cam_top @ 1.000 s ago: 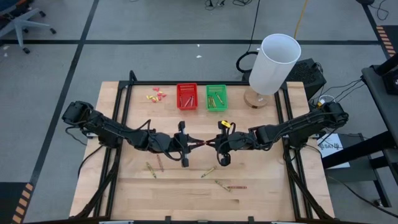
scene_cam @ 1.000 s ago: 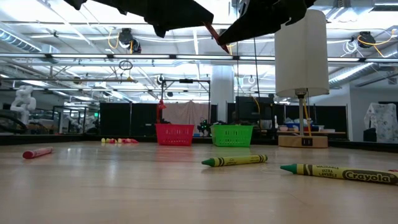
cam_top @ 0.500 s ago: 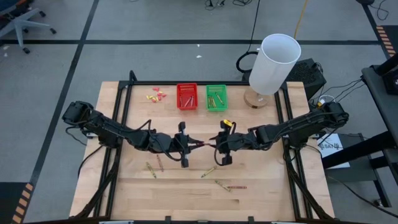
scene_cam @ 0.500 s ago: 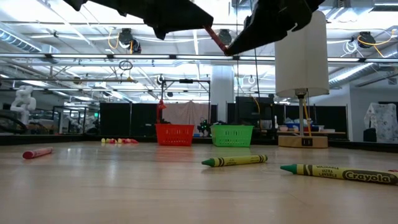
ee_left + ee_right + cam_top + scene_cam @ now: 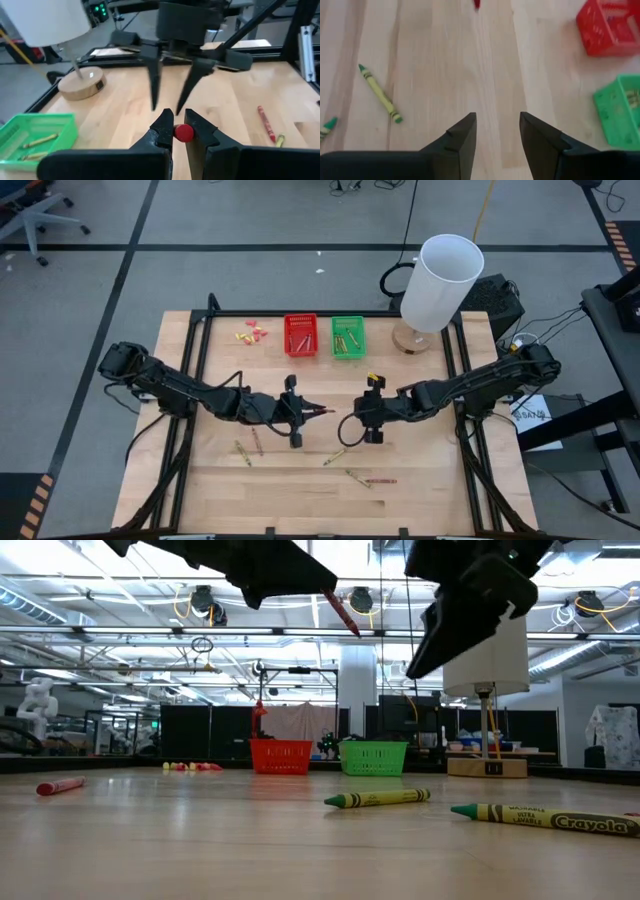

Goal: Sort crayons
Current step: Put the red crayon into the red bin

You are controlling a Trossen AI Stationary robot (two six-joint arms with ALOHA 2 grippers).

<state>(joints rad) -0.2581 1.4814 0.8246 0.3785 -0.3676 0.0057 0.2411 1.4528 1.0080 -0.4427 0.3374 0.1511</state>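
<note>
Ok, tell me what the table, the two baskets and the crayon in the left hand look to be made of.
Table: light wood planks, matte, grain and seams visible.
Red basket and green basket: probably molded plastic, slotted walls, bright uniform color.
Red crayon pinched in the left hand: likely wax, smooth round end; any paper wrapper is hidden.

Count: 2 baskets (1 red (image 5: 300, 336), 1 green (image 5: 348, 337)), 1 lamp (image 5: 437, 283), 5 loose crayons (image 5: 335, 456) on bench (image 5: 420, 490), 1 red crayon (image 5: 322, 412) held aloft.
</note>
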